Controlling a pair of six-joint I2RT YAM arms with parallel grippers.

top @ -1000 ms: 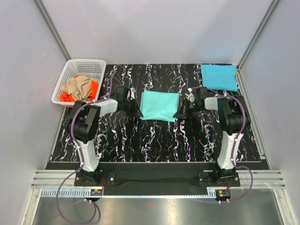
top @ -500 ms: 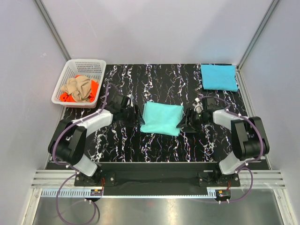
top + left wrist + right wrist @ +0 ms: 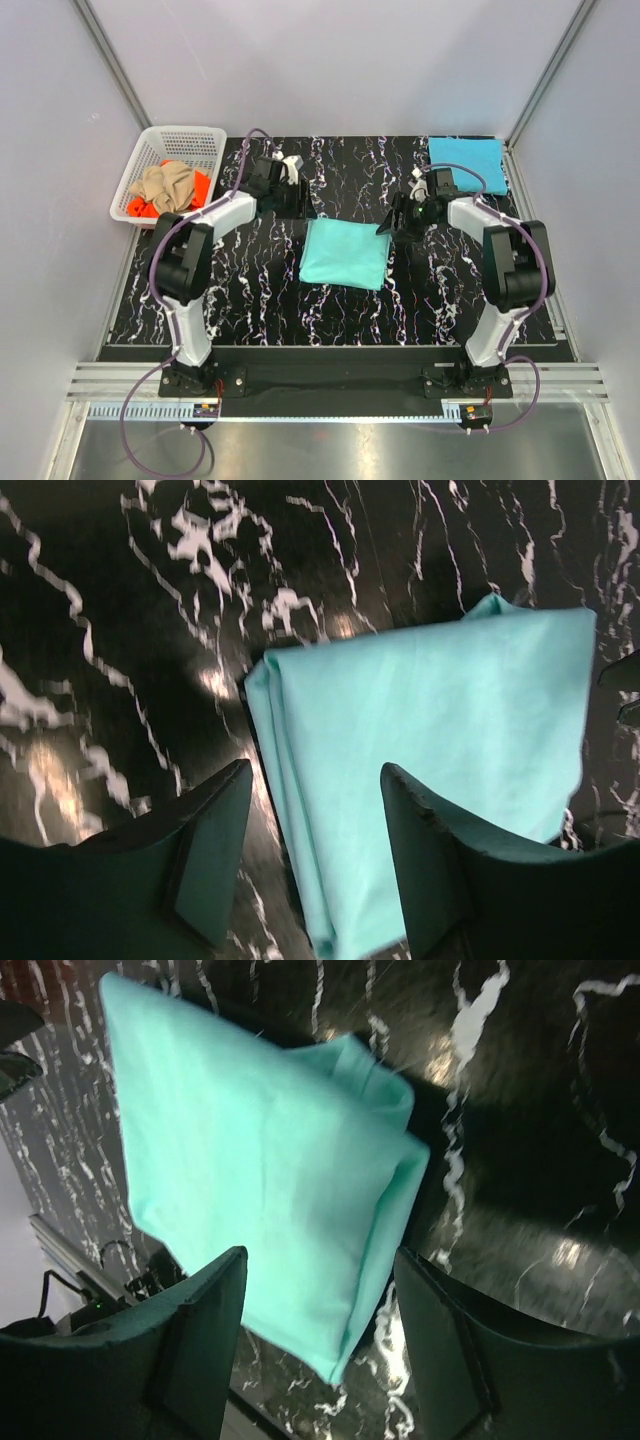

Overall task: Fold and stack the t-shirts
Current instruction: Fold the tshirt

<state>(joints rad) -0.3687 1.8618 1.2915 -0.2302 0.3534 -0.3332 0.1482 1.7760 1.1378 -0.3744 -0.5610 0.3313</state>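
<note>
Mint-teal t-shirt (image 3: 345,253) lies folded flat mid-table (image 3: 250,300), left tool (image 3: 315,770) and right tool (image 3: 318,1255) both spread open and empty near its far corners, so fold looks done, next likely stacking onto sky-blue t-shirt (image 3: 467,164) far right.

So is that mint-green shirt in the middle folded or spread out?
Folded. The mint-teal shirt lies as a compact rectangle, stacked layers showing along one edge.

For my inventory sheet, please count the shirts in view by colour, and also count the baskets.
Mint-teal shirt: 1
Sky-blue shirt: 1
Tan shirt: 1
Orange shirt: 1 visible
White basket: 1
Total: 5
</note>
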